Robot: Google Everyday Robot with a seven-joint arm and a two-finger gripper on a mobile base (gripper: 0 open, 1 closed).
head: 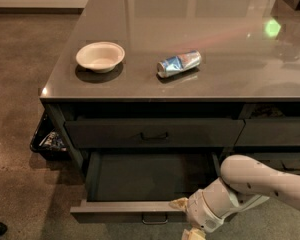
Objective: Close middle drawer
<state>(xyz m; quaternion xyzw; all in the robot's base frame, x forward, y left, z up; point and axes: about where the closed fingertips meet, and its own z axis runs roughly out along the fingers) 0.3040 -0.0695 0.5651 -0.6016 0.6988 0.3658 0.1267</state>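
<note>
Down low, the claw is at the front panel of the middle drawer. Its fingers are spread apart, one tip above the panel's top edge and one below. The drawer stands pulled out, its pull handle just left of the claw. Up on the bench, a bowl and a can.

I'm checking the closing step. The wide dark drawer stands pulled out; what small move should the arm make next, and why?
Probably a short move lower, to get in front of the panel before pushing. The wide dark charcoal middle drawer stands pulled far out, its interior exposed, and the gripper is at its front panel, just right of the small dark pull handle, jaws apart.
</note>
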